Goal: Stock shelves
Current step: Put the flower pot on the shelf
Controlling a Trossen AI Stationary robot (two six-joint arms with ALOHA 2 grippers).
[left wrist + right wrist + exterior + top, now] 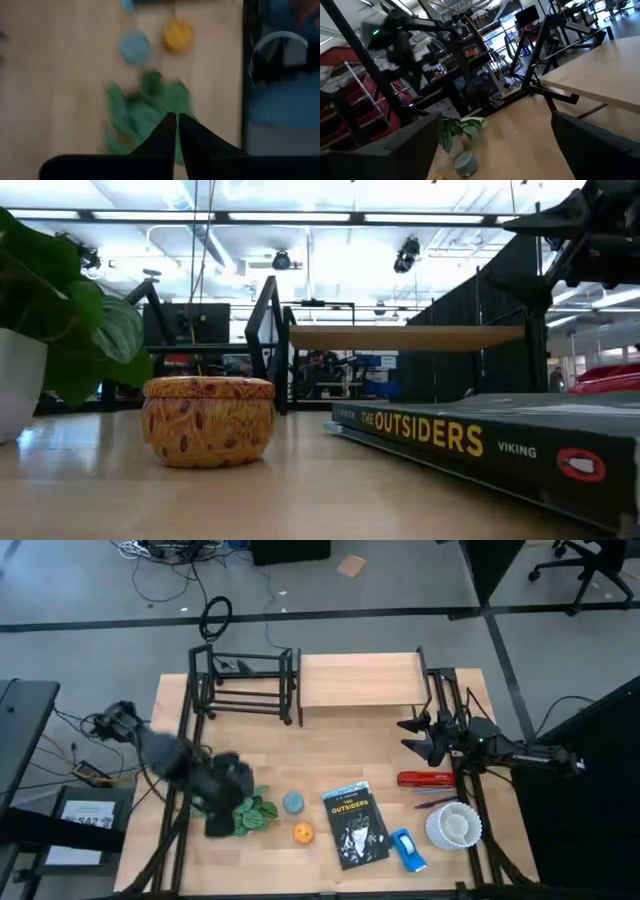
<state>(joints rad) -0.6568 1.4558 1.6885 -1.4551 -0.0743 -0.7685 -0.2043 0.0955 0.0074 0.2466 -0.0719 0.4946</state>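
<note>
The shelves stand at the table's far side: a stand with a light plank top (360, 680) (405, 337) and, to its left, a black rod rack (245, 685). A green plant (257, 812) (145, 110) in a white pot (18, 385) sits near the front left. My left gripper (240, 802) (177, 122) hovers shut right over its leaves. My right gripper (415, 735) (495, 145) stands open at the plank stand's right end, with nothing between its fingers. My left gripper points down at the plant's leaves (160, 107) with its fingers together. The blur keeps me from telling whether the tips touch them.
Along the front lie a blue-grey tin (293, 802), an orange tin (303, 833) (208, 420), a book (355, 827) (470, 442), a blue gadget (405, 850), a red stapler (428, 779), pens (435, 802) and a white bowl (455, 825). Bare wood lies between the shelves and these.
</note>
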